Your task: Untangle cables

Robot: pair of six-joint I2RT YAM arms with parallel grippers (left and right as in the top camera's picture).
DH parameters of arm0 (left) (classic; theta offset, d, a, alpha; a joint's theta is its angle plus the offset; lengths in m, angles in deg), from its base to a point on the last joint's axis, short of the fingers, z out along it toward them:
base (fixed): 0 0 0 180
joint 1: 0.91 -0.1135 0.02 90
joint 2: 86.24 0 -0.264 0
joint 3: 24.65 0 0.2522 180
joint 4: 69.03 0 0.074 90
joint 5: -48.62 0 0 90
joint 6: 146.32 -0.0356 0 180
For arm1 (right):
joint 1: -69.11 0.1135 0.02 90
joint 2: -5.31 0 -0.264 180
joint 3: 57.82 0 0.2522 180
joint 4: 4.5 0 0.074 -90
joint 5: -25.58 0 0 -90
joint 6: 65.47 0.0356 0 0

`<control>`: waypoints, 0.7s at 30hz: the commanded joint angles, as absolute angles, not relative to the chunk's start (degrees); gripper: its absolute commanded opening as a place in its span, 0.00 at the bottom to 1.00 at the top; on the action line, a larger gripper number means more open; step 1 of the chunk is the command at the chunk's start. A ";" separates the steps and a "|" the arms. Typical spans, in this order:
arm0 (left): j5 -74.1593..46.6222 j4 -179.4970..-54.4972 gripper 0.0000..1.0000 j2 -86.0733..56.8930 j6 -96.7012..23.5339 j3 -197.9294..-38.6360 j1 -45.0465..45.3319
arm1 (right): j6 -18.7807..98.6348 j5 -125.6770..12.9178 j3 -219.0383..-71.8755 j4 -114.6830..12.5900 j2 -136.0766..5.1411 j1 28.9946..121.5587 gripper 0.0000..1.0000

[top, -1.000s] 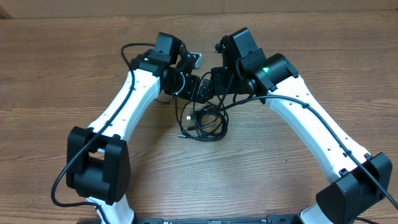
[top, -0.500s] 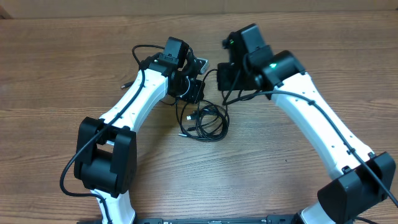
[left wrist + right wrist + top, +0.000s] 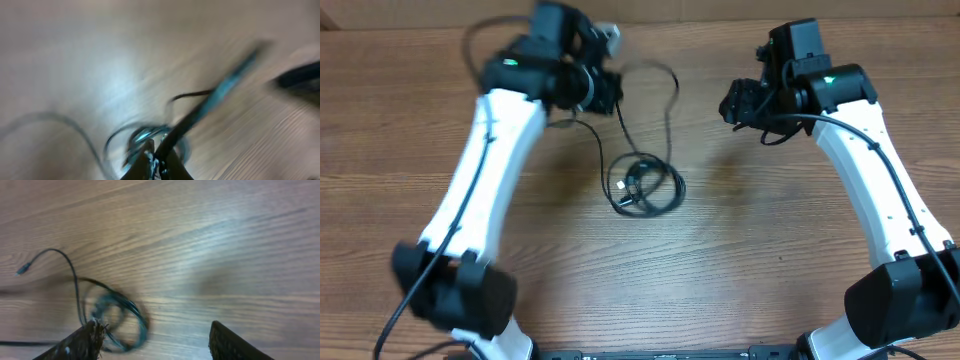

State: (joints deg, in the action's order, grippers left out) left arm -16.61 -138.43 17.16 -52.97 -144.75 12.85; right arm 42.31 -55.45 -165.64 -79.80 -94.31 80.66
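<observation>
The cables [image 3: 645, 188] lie as a small black coil on the wooden table at centre, with strands running up and left. My left gripper [image 3: 604, 90] is at the upper left, shut on one strand [image 3: 672, 95] that arcs out from the coil. In the blurred left wrist view the closed gripper [image 3: 156, 161] pinches a dark cable [image 3: 210, 104] that stretches away above the coil [image 3: 145, 136]. My right gripper [image 3: 736, 103] hangs open to the right of the coil, holding nothing. Its view shows the open gripper [image 3: 155, 336], the coil [image 3: 117, 317] and a loose plug end [image 3: 22, 270].
The table [image 3: 770, 230] is plain brown wood. Both white arms [image 3: 880, 190] reach in from the near edge, with thicker black cables running along them. A small light piece is part of the left gripper.
My left gripper shut on a strand and swung up and left, drawing it out of the bundle. My right gripper opened and moved right, away from the coil.
</observation>
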 commanded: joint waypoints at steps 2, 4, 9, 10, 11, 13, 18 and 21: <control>-8.35 -136.55 0.04 11.47 -47.87 -149.84 12.77 | 41.81 -54.64 -164.44 -80.43 -94.44 81.01 0.66; -8.09 -134.97 0.04 10.16 -47.04 -150.26 12.77 | 39.32 -51.58 -163.85 -80.52 -95.16 81.60 0.66; -8.33 -130.01 0.04 6.97 -45.14 -150.35 12.77 | 37.35 -45.62 -162.04 -79.01 -97.74 83.68 0.66; -8.30 -129.29 0.04 6.40 -44.27 -150.35 12.85 | 36.21 -44.02 -161.62 -78.03 -98.05 84.12 0.66; -8.28 -128.94 0.04 5.97 -43.92 -150.35 13.01 | 34.81 -42.29 -161.51 -77.22 -98.31 84.55 0.66; -8.17 -128.88 0.04 5.22 -43.24 -150.35 13.16 | 32.74 -39.60 -161.51 -75.30 -98.50 85.58 0.66; -5.88 -128.94 0.04 4.70 -43.20 -150.35 13.16 | 31.88 -39.50 -161.51 -71.21 -98.72 87.96 0.64; -5.77 -128.83 0.04 4.63 -42.98 -150.35 13.16 | 31.95 -39.45 -161.51 -71.49 -99.29 88.88 0.62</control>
State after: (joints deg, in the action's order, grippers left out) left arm -7.87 -129.47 6.78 -44.20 -149.39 12.61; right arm 33.24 -40.89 -161.36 -71.49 -98.85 88.14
